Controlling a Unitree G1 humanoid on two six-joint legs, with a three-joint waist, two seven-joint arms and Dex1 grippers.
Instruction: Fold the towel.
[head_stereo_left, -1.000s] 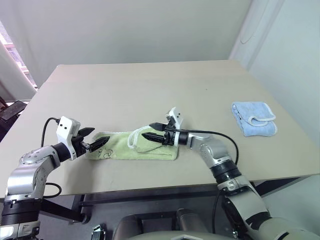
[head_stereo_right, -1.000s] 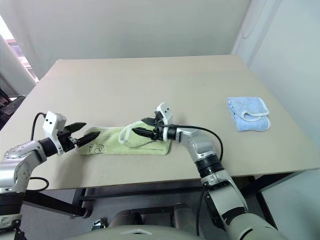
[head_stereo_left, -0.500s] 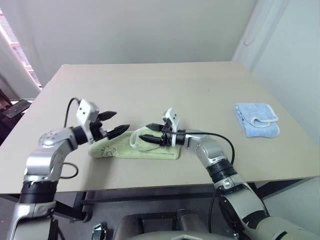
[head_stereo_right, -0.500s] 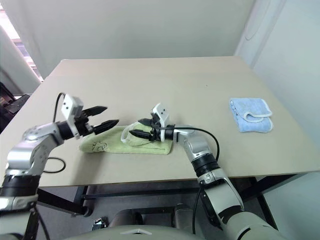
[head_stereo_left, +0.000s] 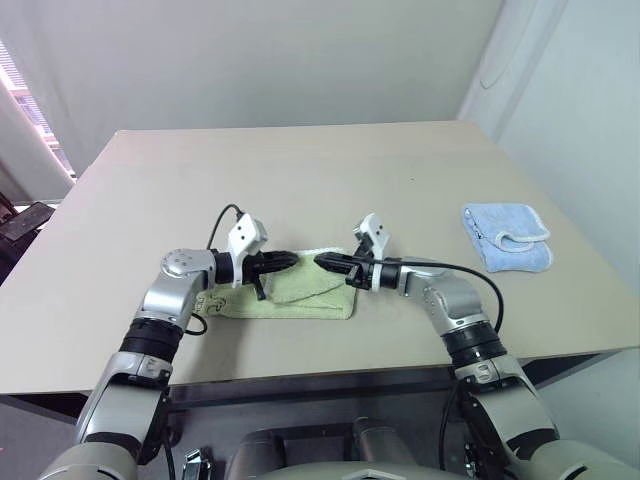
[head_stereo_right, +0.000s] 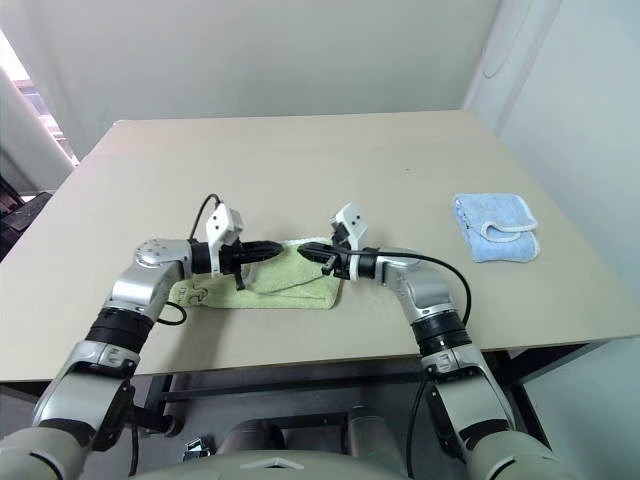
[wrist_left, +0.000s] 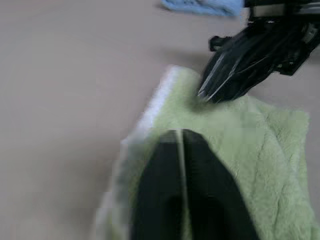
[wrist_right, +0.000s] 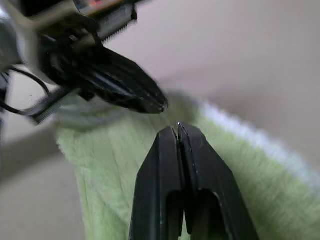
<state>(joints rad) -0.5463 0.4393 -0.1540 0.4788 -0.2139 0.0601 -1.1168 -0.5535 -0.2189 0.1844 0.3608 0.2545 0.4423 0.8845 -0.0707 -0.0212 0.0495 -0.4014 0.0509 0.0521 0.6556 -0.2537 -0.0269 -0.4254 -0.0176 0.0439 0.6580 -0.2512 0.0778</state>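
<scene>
The light green towel (head_stereo_left: 300, 293) lies folded in a flat strip near the table's front edge, with its white edging (wrist_left: 156, 97) along the far side. Above its middle, my left gripper (head_stereo_left: 288, 258) comes in from the left and my right gripper (head_stereo_left: 321, 262) from the right. The two point at each other, their tips a short gap apart. Both are shut, with no cloth visible between the fingers (wrist_right: 178, 131). In the left wrist view the right gripper (wrist_left: 212, 92) hovers over the green cloth (wrist_left: 265, 150).
A small light blue cloth (head_stereo_left: 508, 237) with white trim lies folded at the right side of the beige table (head_stereo_left: 300, 170). A black cable (head_stereo_left: 215, 222) loops off my left wrist. Walls stand behind the table and to its right.
My left arm swung right from the towel's left end to above its middle and shut. My right gripper shut and shifted slightly right. The raised white-edged fold now lies flat.
</scene>
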